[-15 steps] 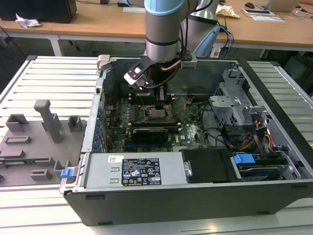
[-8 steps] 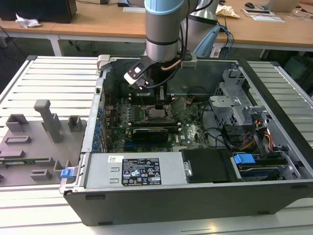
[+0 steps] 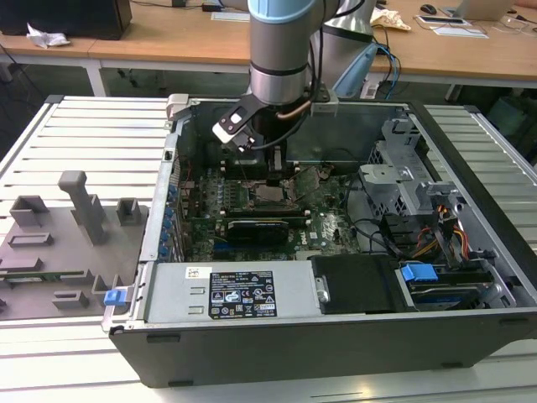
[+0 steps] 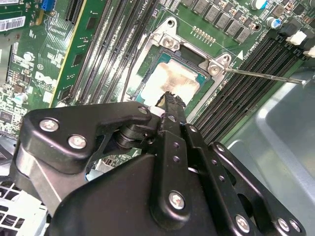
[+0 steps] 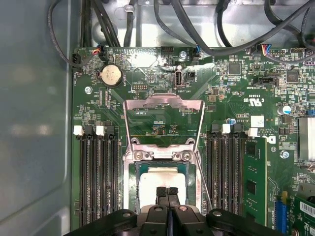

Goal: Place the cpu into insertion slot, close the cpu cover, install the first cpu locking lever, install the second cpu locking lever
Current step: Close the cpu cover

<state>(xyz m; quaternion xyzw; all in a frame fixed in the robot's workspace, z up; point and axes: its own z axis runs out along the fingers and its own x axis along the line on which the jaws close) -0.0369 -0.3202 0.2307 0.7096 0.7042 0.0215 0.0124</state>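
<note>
Silvery-beige, the cpu [image 5: 162,178] lies in its socket. The tool [image 5: 167,191] hangs just above it, fingers pressed together and holding nothing. The cpu cover [image 5: 164,104] is swung open, clear of the socket. Black memory slots [image 5: 96,172] flank both sides, and a thin lever [image 4: 261,76] juts outward.

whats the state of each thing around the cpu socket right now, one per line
small square silvery-beige cpu: lying in the socket, uncovered
grey metal cpu cover frame: open, swung back
thin metal locking lever: unlatched, angled away from the socket
black gripper: shut, tips over the cpu
dark computer case: side open
</note>
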